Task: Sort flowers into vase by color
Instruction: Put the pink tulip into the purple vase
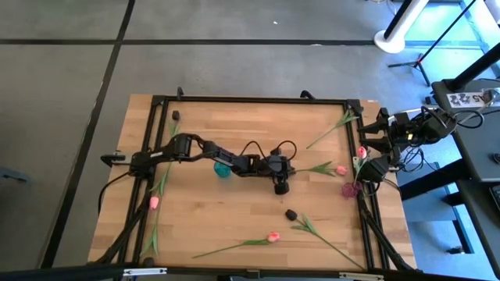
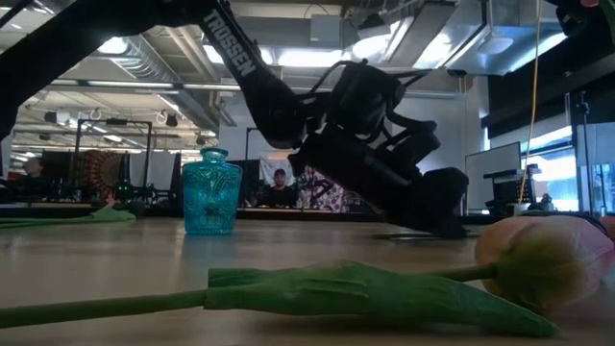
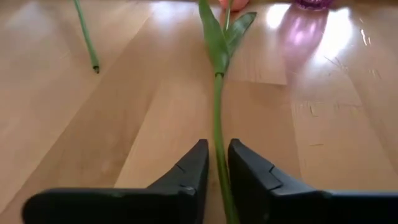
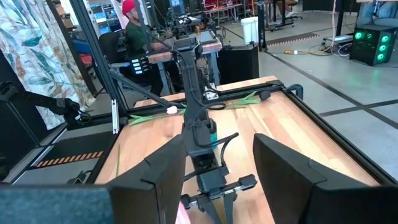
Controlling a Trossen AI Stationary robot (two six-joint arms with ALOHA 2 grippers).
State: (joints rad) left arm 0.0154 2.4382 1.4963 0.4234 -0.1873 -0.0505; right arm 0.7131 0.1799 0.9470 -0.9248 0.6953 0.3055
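Note:
My left gripper reaches to the table's middle and is closing around the green stem of a pink tulip that lies flat, its head toward the purple vase. A teal glass vase stands just left of the gripper. A pink head shows above the purple vase; whether its stem stands in it I cannot tell. More tulips lie about: pink ones and black-headed ones. My right gripper waits open at the right edge. My left gripper has the tulip's bare stem, near its cut end, between its two fingers. The fingers slant down from the table's left side and point along the stem toward the head. The stem, leaves and head still lie on the table.
Another stem end lies just beside that tulip. A leafy stem rests near the far right corner. A black frame rims the table. People sit at desks in the room beyond.

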